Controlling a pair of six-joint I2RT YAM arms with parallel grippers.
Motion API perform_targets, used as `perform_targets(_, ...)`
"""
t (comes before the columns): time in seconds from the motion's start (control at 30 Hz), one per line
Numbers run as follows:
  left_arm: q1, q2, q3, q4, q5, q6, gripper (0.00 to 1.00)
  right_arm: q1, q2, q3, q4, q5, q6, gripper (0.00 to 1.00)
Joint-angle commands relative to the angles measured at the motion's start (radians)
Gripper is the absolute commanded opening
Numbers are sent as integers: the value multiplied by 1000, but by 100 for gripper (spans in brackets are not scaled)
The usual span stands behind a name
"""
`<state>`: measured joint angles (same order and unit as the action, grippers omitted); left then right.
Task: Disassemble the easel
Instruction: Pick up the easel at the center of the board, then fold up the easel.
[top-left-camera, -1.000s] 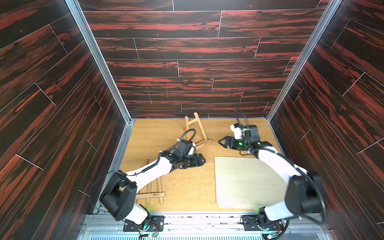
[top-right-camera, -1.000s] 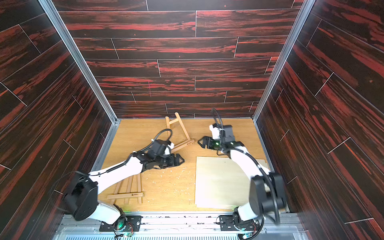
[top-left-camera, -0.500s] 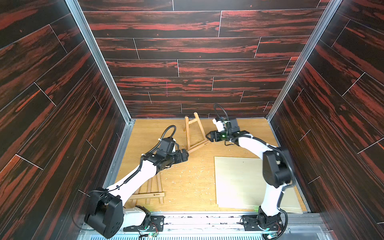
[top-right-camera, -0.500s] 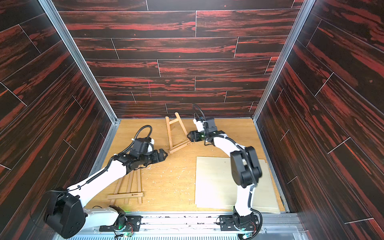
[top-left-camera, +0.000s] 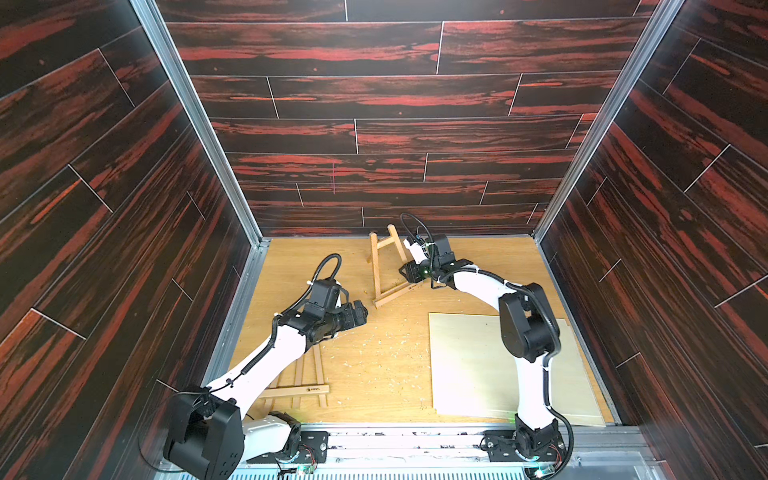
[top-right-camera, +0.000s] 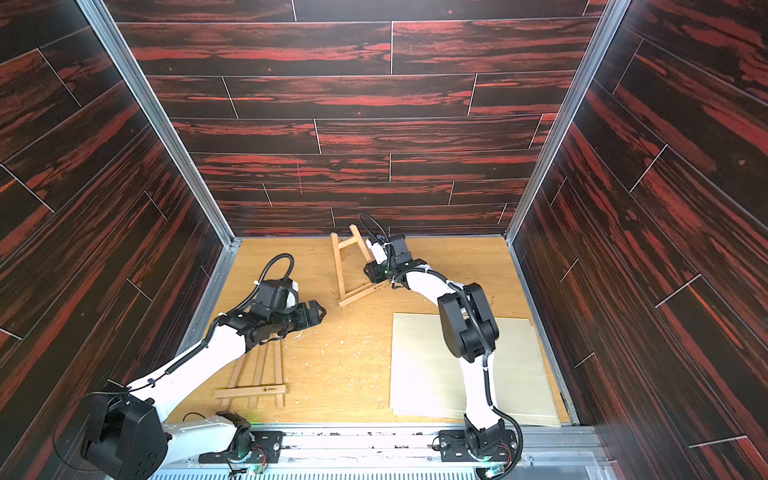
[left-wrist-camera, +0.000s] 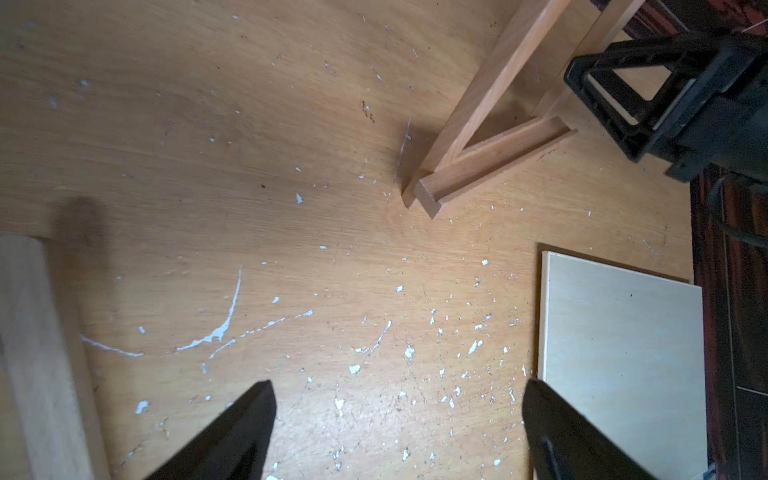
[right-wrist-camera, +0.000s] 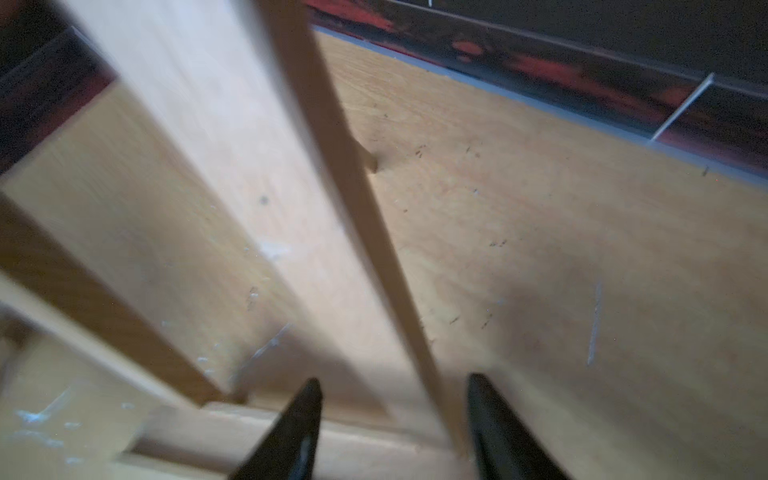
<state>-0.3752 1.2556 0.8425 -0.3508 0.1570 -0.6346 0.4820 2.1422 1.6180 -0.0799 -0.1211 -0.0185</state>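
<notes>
**Top views.**
- Small pale-wood A-frame easel (top-left-camera: 392, 295) (top-right-camera: 361, 296): seen in both top views. It stands upright at the back of the tan wooden surface (top-left-camera: 291, 266), near the rear wall, with its grooved ledge low at the front.
- Right arm (top-left-camera: 478, 282): reaches to the easel leg on its own side. Its jaws sit at that leg just above the ledge, probably to steady or pull the frame.
- Left arm (top-left-camera: 257, 370): hovers in front of the easel and apart from it. Its jaws are spread wide and empty, likely placed to take the opposite end.
- Flat three-slat wooden frame (top-left-camera: 295, 391) (top-right-camera: 251, 391): lies at the near edge, partly under the left arm. It looks like a section already set aside.
- Square pale plywood panel (top-left-camera: 465, 365): lies flat on the right arm's side, clear of the work.

**Left wrist view.**
- The jaws are wide open, with only scuffed surface and white flecks (left-wrist-camera: 353, 368) between them.
- The ledge end of the easel (left-wrist-camera: 494, 166) lies ahead, untouched, with the right arm's black jaws beyond it.
- A corner of the panel (left-wrist-camera: 623, 353) is also in frame.

**Right wrist view (blurred).**
- The jaws are partly open and astride a thin easel leg (right-wrist-camera: 374, 232).
- The leg sits close against one jaw with a gap at the other, so no firm clamp is evident.
- The ledge (right-wrist-camera: 249, 436) is close by the tips.
</notes>
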Motion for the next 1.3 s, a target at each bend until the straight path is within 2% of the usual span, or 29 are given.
perform_targets(0.0, 13, -31, -19, -24, 0, 14, 97, 7, 67, 37, 20, 16, -51, 49)
perform_targets(0.27, 31, -44, -33, -23, 5, 19, 97, 25, 94, 37, 57, 31, -113, 33)
perform_targets(0.53, 44, -62, -42, -22, 14, 26, 97, 66, 66, 1, 105, 134, -170, 14)
perform_targets(0.7, 52, -84, -52, -22, 9, 26, 96, 99, 31, -35, 137, 205, -222, 7)
perform_targets(0.83, 71, -107, -62, -17, 2, 17, 96, 114, -18, -66, 141, 231, -240, 4)
perform_targets(1.03, 146, -131, -56, 3, 26, 15, 98, 128, -130, -142, 122, 242, -258, 3)
perform_targets(1.27, 210, -98, -26, 55, 76, 17, 98, 148, -270, -255, 77, 253, -249, 3)
